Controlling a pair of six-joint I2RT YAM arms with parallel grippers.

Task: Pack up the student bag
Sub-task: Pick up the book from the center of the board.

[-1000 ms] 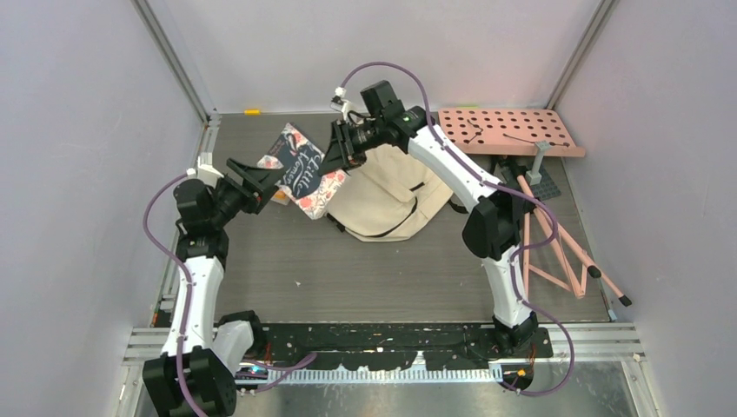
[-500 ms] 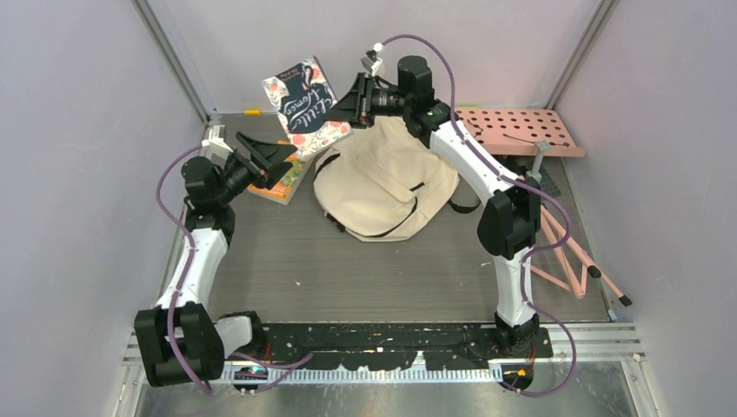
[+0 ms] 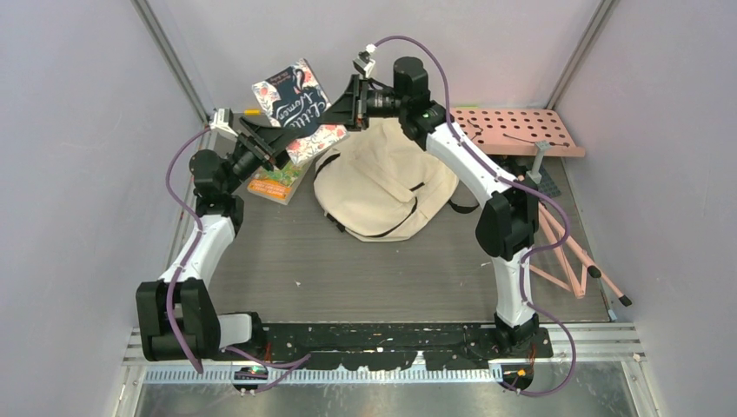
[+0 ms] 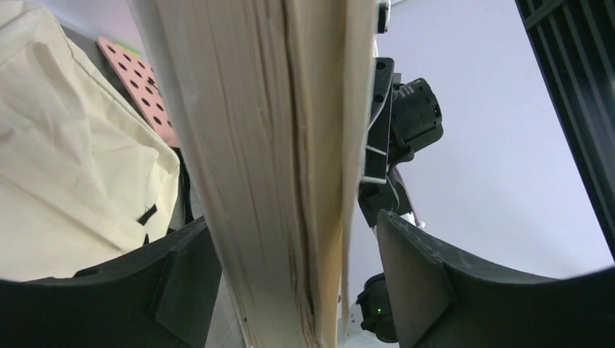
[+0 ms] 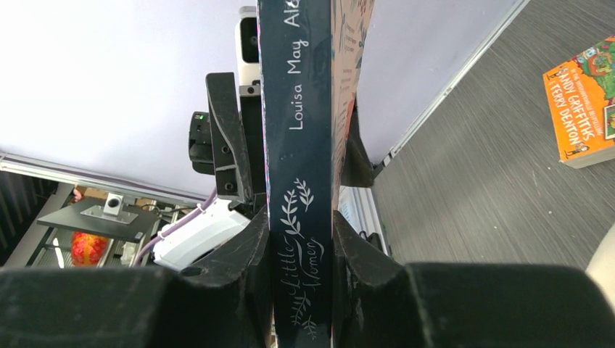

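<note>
The student bag [image 3: 382, 187] is a cream backpack with black straps, lying flat at mid table; a corner of it shows in the left wrist view [image 4: 65, 159]. A dark floral book, "Little Women" [image 3: 291, 104], hangs in the air left of and behind the bag. My right gripper [image 3: 346, 102] is shut on its spine [image 5: 301, 109], one finger on each cover [image 5: 301, 217]. My left gripper [image 3: 271, 137] stands open around the book's page edge [image 4: 268, 145], with a gap at the right finger [image 4: 294, 221].
An orange paperback [image 3: 276, 184] lies on the table under the raised book, also seen in the right wrist view [image 5: 584, 109]. A pink perforated board [image 3: 508, 130] sits at the back right, with a folded pink stand [image 3: 556, 243] along the right side.
The right gripper has lifted the floral book up off the table and towards the back wall. The left gripper has risen after it and now straddles the book's page edge.
</note>
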